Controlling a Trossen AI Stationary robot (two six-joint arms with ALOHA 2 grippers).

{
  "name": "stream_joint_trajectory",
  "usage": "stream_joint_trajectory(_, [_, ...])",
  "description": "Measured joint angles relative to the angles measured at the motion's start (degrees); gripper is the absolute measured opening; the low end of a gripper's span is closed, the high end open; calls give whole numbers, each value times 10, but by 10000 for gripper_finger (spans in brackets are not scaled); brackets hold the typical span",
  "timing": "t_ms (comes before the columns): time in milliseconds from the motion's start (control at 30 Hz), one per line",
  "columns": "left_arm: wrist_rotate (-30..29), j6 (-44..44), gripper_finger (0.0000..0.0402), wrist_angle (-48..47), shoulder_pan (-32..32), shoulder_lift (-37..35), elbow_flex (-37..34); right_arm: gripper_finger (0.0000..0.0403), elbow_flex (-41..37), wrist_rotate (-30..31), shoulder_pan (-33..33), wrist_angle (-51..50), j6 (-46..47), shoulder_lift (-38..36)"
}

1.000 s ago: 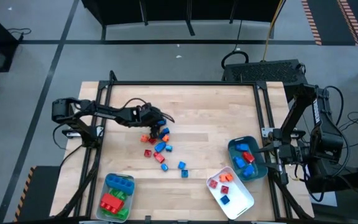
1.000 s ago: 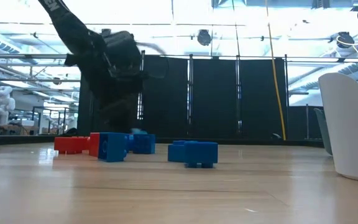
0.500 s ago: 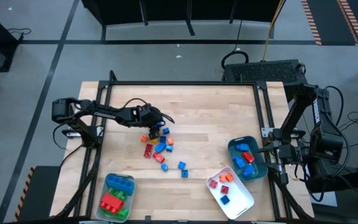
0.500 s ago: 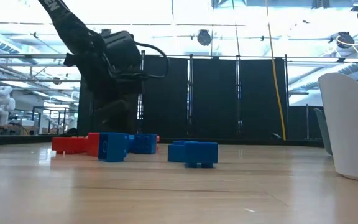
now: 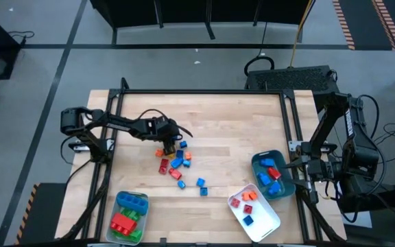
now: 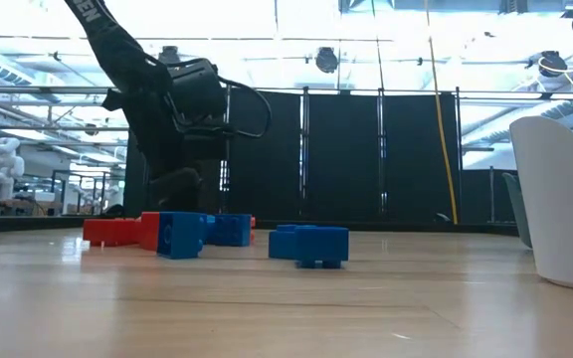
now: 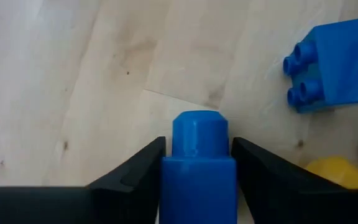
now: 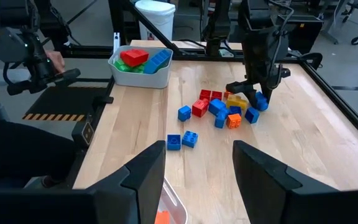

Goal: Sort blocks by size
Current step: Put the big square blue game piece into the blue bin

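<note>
My left pincer (image 7: pixel 197 180) is clamped on a small blue brick (image 7: pixel 199 162), still on the table (image 5: pixel 238 123). The loose pile of bricks (image 5: pixel 177 163) lies just beside it. Well to the right, my right pincer (image 8: pixel 199 180) waits with fingers apart above the teal tray (image 5: pixel 284 186).

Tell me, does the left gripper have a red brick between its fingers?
No. In the left wrist view, the left gripper has a blue brick between its fingers.

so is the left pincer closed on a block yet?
Yes. In the left wrist view the left pincer has both fingers pressed against a small blue block, on the table.
</note>
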Motion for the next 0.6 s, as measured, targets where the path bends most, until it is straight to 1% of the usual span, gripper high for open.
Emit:
stream_joint_trajectory(133, [3, 0, 137, 0, 0, 0, 0, 171, 0, 0, 0, 0, 0, 0])
stream_joint_trajectory(333, [3, -17, 136, 3, 1, -6, 1, 171, 0, 0, 0, 0, 0, 0])
stream_joint_trajectory(467, [3, -20, 136, -8, -7, -18, 25, 171, 0, 0, 0, -1, 0, 0])
stream_joint_trajectory(600, [9, -29, 136, 51, -26, -35, 67, 171, 0, 0, 0, -2, -1, 0])
